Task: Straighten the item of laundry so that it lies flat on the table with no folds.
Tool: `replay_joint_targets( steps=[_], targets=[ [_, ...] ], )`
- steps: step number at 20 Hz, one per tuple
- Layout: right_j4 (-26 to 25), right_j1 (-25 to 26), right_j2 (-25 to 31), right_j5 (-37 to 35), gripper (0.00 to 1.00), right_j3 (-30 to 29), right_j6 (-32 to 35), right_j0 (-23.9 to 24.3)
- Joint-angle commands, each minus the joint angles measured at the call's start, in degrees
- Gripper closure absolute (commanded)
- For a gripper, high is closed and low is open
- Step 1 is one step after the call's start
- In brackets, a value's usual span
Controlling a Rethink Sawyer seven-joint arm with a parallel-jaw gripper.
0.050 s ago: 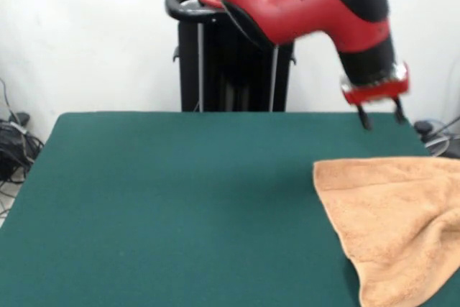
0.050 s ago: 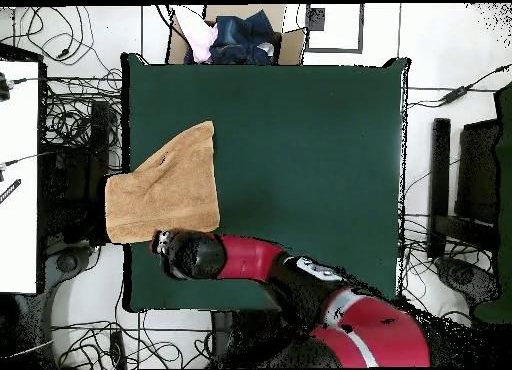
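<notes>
A tan terry towel [image 1: 392,224] lies on the dark green bench [image 1: 180,206], pushed far toward one side rather than centred. In the front view it covers the lower right part of the surface and runs out of the picture at the right edge and bottom; in the overhead view the same towel [image 2: 165,186] sits at the left side of the bench [image 2: 310,156], with its narrower end hanging past the bench's left edge. The cloth is not flat: a diagonal fold crosses it, so that one end tapers to a narrow strip and the other spreads wider, and soft creases show across the pile. The red and black arm [image 1: 309,1] reaches across above the bench, and its gripper [image 1: 379,116] hangs in the air above the bench, just beyond the towel's far edge and clear of the cloth. Two short dark fingers [image 1: 365,118] point down with a gap between them, and nothing is held in that gap, so the gripper stands open and empty. From above, the arm's dark end [image 2: 190,254] sits just beside the towel's edge nearest the robot. Beyond the far edge of the bench, at the top of the overhead view, a cardboard box [image 2: 238,36] holds dark and pink cloth, and cables [image 2: 70,46] lie over the floor around the bench.
</notes>
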State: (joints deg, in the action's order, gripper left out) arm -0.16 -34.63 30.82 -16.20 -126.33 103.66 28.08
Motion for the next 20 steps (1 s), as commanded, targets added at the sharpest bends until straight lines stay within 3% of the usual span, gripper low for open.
replay_joint_targets(
  steps=[1, 7, 12, 20],
  targets=[
    [-7.50, -7.21, -1.15, -11.91, 0.00, -0.05, -6.23, 4.89],
    [-14.48, 1.75, -0.54, -3.81, 0.00, 4.09, -1.79, 6.42],
    [-13.55, 1.03, 1.00, -4.00, 0.00, 7.34, 1.97, 5.24],
    [-11.37, -0.58, 1.97, -2.70, 0.00, 6.46, 4.08, 5.06]
  ],
)
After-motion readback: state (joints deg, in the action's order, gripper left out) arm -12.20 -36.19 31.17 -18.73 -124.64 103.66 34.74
